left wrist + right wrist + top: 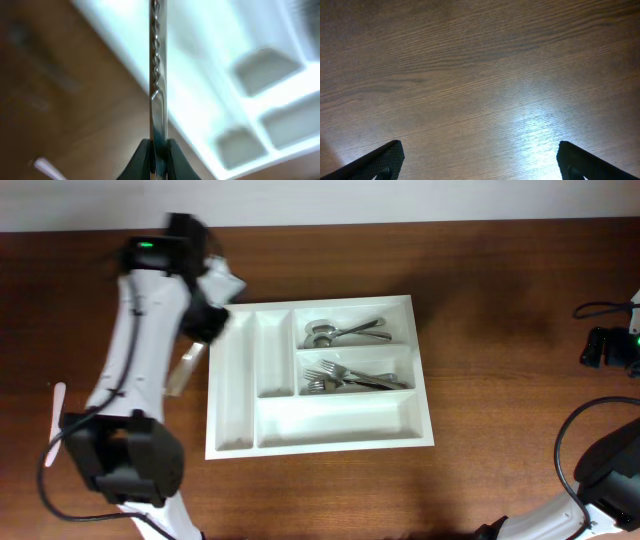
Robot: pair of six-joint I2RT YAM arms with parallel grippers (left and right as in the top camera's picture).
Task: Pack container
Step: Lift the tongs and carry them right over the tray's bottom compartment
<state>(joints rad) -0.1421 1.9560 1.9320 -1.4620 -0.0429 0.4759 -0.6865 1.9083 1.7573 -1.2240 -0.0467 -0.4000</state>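
We are working at a wooden counter (500,290), with the container (335,420) lying flat at its middle. Our left arm (140,350) is reaching along the container's left side, while the right arm is waiting well off to the container's right.

Inside the container, spoons (340,332) are lying in the wide compartment at its far right, and forks (350,378) are lying in the one just below. The last wide compartment and both narrow ones on the left are sitting bare.

Our left fingers (146,159) are pinching a serrated knife (156,75) by one end, almost closed on it, with the blade edge-on above the container's left rim. Our right fingers (380,162) are standing wide apart, holding nothing.

We are judging that the knife needs lining up lengthwise over a narrow compartment and lowering close before it is let go.
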